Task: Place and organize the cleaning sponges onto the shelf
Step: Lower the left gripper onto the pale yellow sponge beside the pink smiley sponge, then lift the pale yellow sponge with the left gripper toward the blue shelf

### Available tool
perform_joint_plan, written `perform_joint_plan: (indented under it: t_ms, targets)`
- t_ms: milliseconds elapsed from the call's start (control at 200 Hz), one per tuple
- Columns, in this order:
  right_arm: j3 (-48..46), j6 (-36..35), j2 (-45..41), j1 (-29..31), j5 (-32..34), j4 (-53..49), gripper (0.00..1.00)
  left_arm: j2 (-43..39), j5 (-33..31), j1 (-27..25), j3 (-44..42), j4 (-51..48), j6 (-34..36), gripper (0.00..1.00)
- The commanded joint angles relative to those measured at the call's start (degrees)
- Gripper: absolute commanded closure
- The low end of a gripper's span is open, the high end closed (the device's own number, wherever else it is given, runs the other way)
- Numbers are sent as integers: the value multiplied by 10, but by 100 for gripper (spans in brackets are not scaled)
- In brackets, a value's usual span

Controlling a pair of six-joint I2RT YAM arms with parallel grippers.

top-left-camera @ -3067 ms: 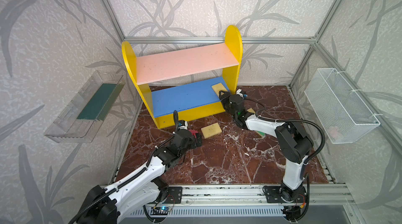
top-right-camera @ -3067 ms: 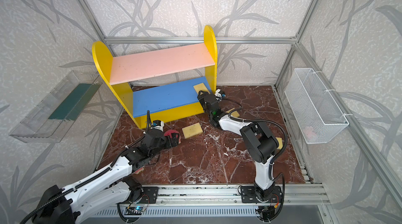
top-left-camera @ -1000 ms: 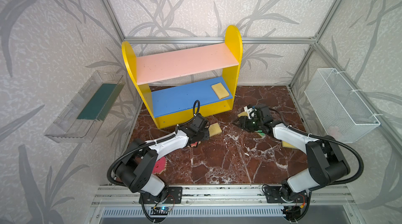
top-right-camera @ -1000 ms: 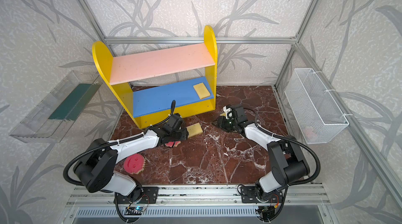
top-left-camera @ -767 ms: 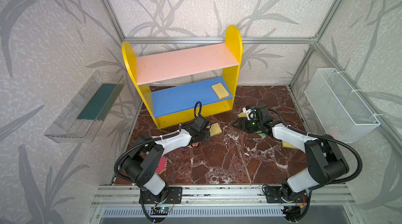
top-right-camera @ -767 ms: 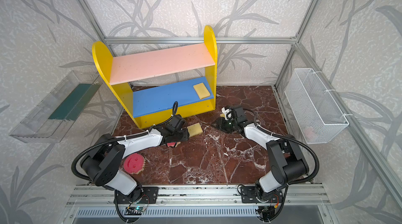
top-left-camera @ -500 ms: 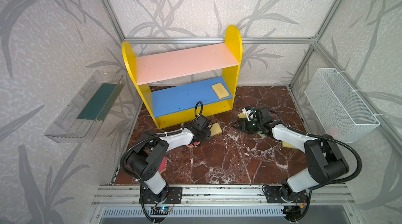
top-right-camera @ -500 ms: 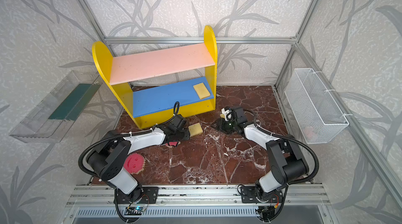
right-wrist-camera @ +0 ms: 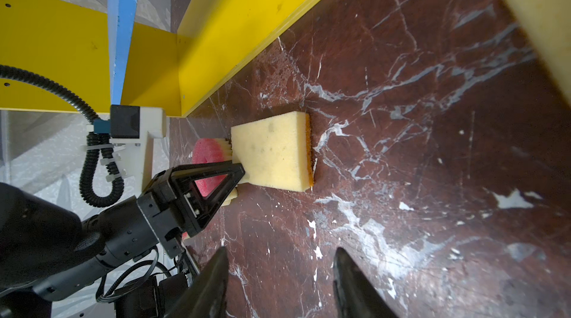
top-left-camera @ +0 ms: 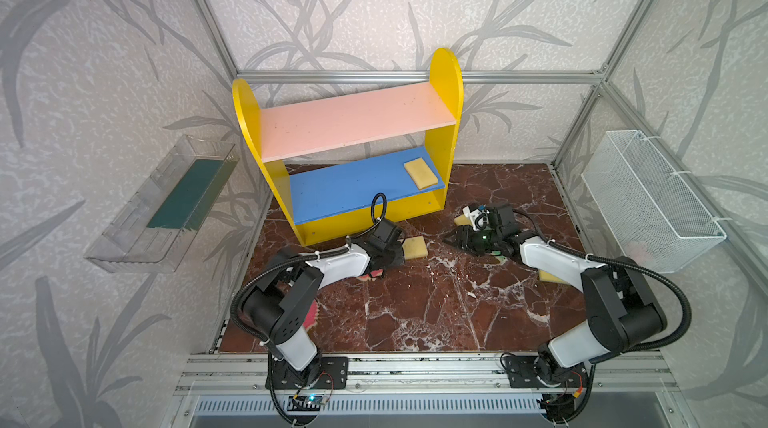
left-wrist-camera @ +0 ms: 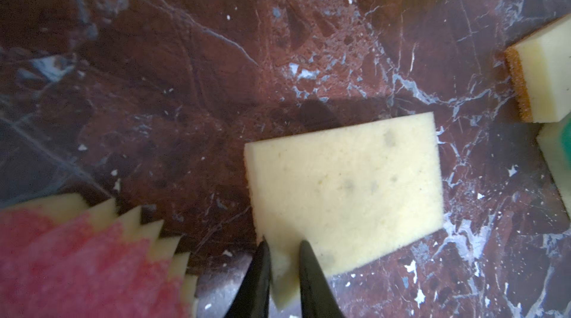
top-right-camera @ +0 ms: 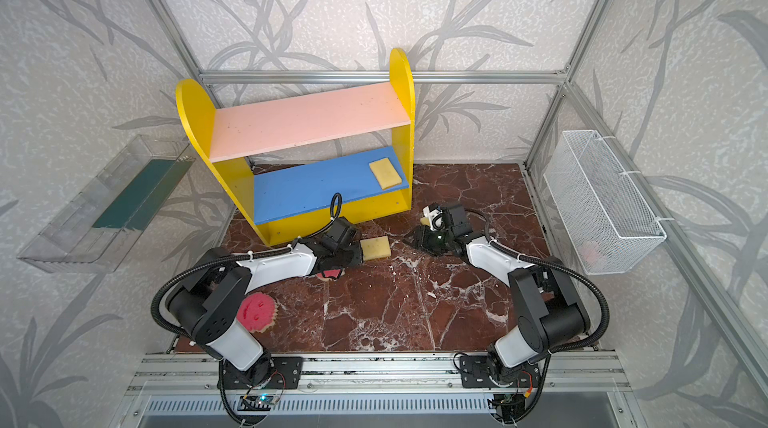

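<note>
The shelf [top-left-camera: 446,85] stands at the back, and one pale yellow sponge [top-left-camera: 421,172] lies at the right end of its blue board [top-right-camera: 316,186]. In front of it on the floor lies a yellow sponge [top-left-camera: 417,247] [left-wrist-camera: 346,183] with an orange underside [right-wrist-camera: 309,152]. My left gripper [left-wrist-camera: 282,243] [top-right-camera: 359,253] is shut on this sponge's near corner and squeezes the foam. A round pink sponge [left-wrist-camera: 77,264] [right-wrist-camera: 208,158] lies just beside that gripper. My right gripper [right-wrist-camera: 279,251] [top-left-camera: 451,238] hovers open and empty over bare floor, right of the sponge.
A second round pink sponge [top-right-camera: 255,312] lies by the left arm's base. More sponges [left-wrist-camera: 540,78] [top-left-camera: 550,277] lie around the right arm. A clear tray [top-left-camera: 162,205] hangs on the left wall. A white wire basket [top-left-camera: 648,197] hangs on the right wall.
My left gripper has reached the floor sponge and closed its jaws on the corner. The right arm has stayed where it was, still open.
</note>
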Motion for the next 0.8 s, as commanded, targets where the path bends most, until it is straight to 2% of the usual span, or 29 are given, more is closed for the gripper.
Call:
perform_joint_plan:
  t_ms: [0,290,595,795]
  targets:
    - [1,-13,-14,-2,3,-10,46,-36,-8,-3,3,-11,-5,83]
    - [-2,-14,-38,-11,6,-21,46,-115,-22,-8,3,-48,3,84]
    - [-6,-10,-65,-18,5,-27,46,-255,-118,-7,-9,-82,-29,86]
    - [-3,-10,-72,-18,4,-30,46,-248,-168,8,53,-116,-19,86]
